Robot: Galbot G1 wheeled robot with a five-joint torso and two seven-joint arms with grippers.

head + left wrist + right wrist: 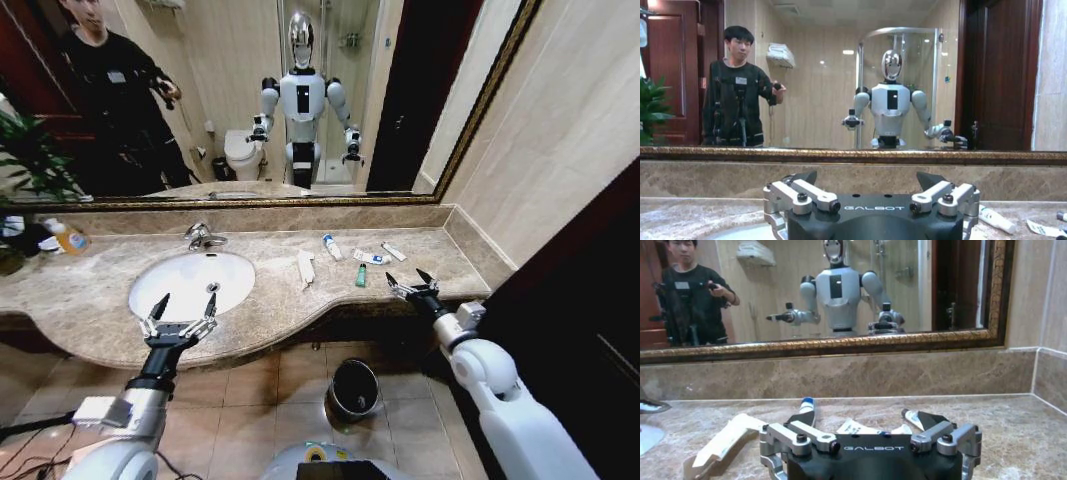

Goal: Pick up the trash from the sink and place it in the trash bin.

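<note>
The trash lies on the marble countertop to the right of the sink, not in the basin: a long white packet, a tiny blue-capped bottle, a green tube and two white-blue tubes. My right gripper hovers open at the counter's front right, just right of the green tube; its wrist view shows the packet and bottle ahead of the gripper. My left gripper stands open over the sink's front rim. The black trash bin sits on the floor below the counter.
A chrome faucet stands behind the basin. An orange soap bottle and a plant are at the far left. A large mirror backs the counter; a wall closes it on the right. The floor is tiled around the bin.
</note>
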